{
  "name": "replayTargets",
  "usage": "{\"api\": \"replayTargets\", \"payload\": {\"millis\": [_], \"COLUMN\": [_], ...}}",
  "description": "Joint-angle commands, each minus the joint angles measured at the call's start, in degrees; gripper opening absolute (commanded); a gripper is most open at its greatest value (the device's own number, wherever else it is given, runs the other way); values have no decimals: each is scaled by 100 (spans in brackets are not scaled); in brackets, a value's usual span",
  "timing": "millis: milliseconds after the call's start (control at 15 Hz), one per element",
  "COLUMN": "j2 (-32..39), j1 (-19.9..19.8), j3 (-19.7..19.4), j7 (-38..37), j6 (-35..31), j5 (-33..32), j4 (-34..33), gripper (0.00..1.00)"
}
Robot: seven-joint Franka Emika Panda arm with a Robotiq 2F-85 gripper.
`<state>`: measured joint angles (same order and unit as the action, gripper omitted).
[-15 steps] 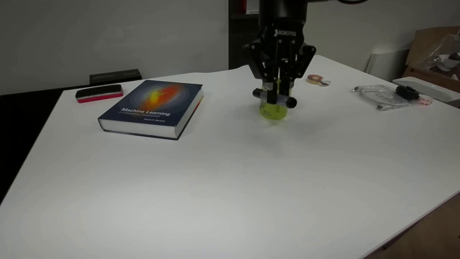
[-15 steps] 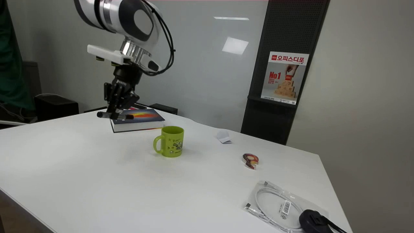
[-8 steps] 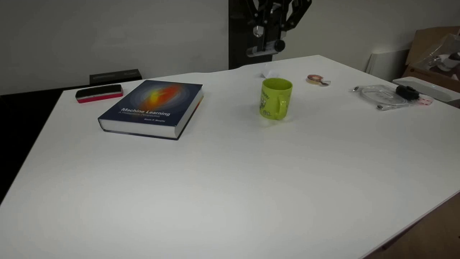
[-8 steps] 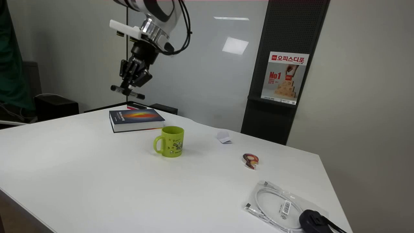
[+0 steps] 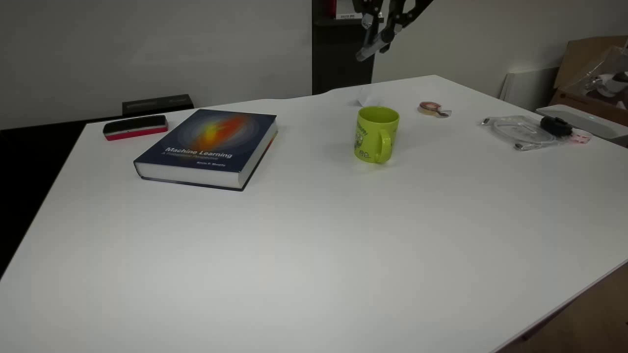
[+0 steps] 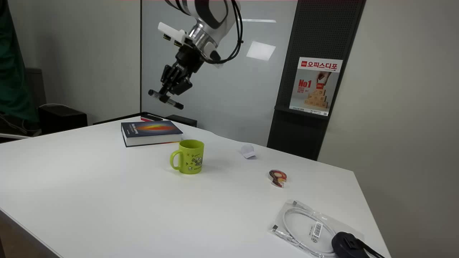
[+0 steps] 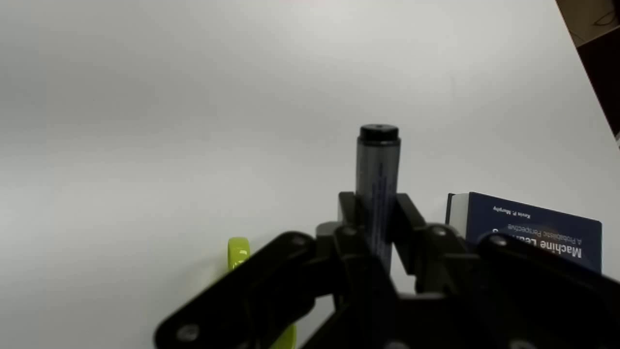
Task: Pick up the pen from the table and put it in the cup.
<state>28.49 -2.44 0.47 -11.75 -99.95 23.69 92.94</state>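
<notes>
The white counter (image 6: 125, 200) shows in all 3 views, the poster (image 6: 315, 86) only in an exterior view. In the wrist view the end effector (image 7: 377, 213) mostly hides the cup (image 6: 191, 157), upright in both exterior views. The pen (image 7: 379, 167) is pinched aloft in the end effector, its printing visible only in the wrist view.
</notes>
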Motion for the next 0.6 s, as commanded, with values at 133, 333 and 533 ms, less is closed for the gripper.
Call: {"api": "replayTargets", "payload": {"millis": [133,333,533], "j2": [659,907,1089], "j1": [-226,-354,-414], "j3": [-143,-145,-180], "j7": [-656,-799,-961], "j6": [655,928,1077], "j5": [332,563,717], "j4": [-778,-990,-1093], "gripper": [5,5,5]}}
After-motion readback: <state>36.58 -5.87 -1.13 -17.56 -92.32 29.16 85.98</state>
